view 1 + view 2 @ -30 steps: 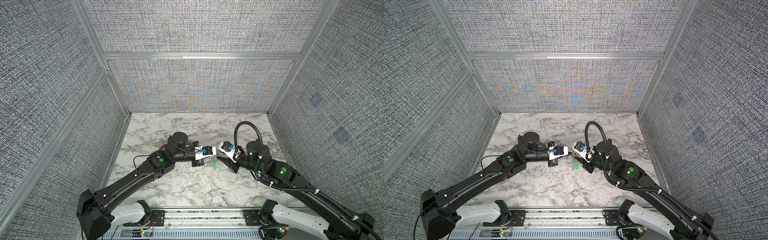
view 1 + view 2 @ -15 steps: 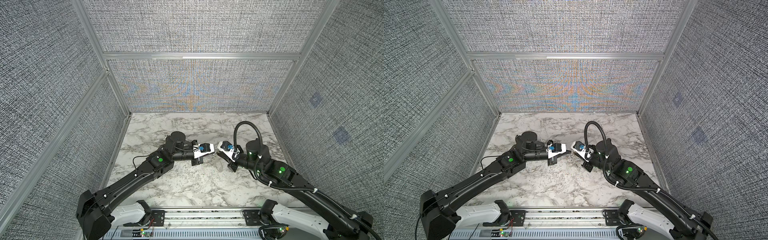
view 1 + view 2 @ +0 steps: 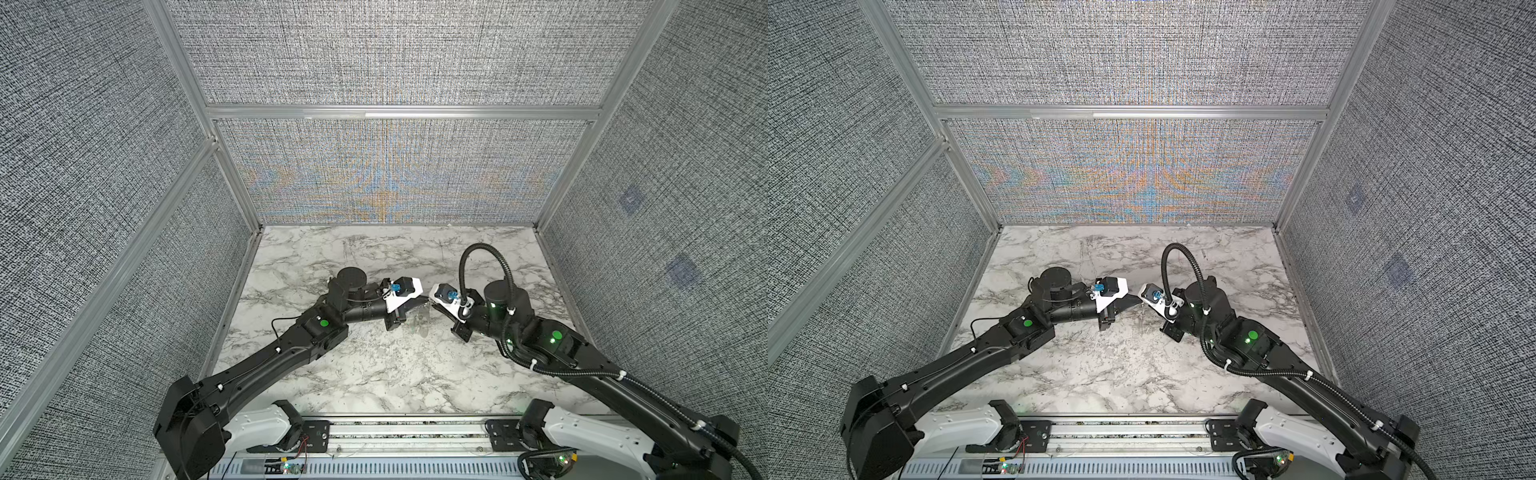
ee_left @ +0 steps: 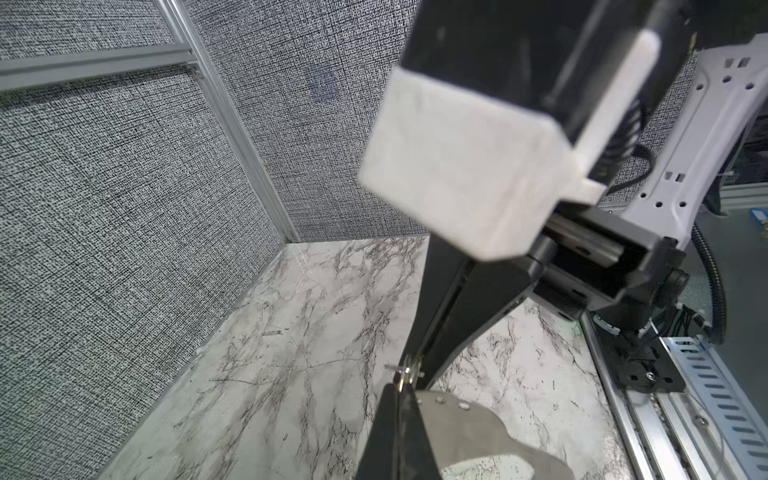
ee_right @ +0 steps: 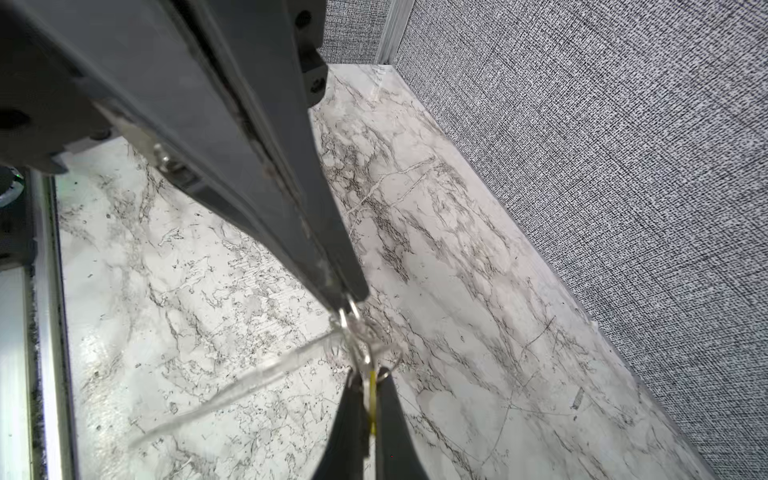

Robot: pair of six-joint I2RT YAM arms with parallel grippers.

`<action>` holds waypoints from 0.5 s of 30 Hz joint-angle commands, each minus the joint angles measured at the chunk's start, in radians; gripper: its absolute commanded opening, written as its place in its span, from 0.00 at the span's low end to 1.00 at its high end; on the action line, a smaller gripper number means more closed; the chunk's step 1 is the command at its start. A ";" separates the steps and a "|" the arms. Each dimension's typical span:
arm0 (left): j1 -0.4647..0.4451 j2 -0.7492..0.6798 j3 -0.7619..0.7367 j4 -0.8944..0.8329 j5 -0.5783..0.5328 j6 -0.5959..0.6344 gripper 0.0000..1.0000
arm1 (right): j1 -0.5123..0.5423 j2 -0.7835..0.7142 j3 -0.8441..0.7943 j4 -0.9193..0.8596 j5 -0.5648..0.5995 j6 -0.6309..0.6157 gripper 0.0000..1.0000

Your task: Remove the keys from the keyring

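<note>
Both grippers clamped, tips nearly touching: right gripper (image 5: 370, 376) on yellow key (image 5: 372, 401), left gripper (image 5: 351, 297) on a small ring (image 5: 347, 322); blurred keyring (image 4: 453, 419) beside them, so pull apart straight, gently.

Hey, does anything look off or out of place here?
Nothing spilled or damaged. One oddity: a pale smeared streak trails from where the left hand meets the right hand, which pinches a yellow tag, above the table. Too blurred to identify.

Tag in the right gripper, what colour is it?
Yellow; the tag shows best in the right wrist view.
</note>
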 commanded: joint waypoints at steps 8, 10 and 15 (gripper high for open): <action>0.010 -0.006 -0.047 0.242 0.003 -0.108 0.00 | 0.021 0.010 -0.016 0.022 0.004 -0.031 0.00; 0.010 -0.005 -0.061 0.273 0.008 -0.129 0.00 | 0.024 0.009 -0.015 0.035 0.005 -0.031 0.00; 0.019 -0.015 -0.086 0.317 0.056 -0.158 0.00 | 0.025 -0.021 0.028 -0.050 0.009 -0.026 0.15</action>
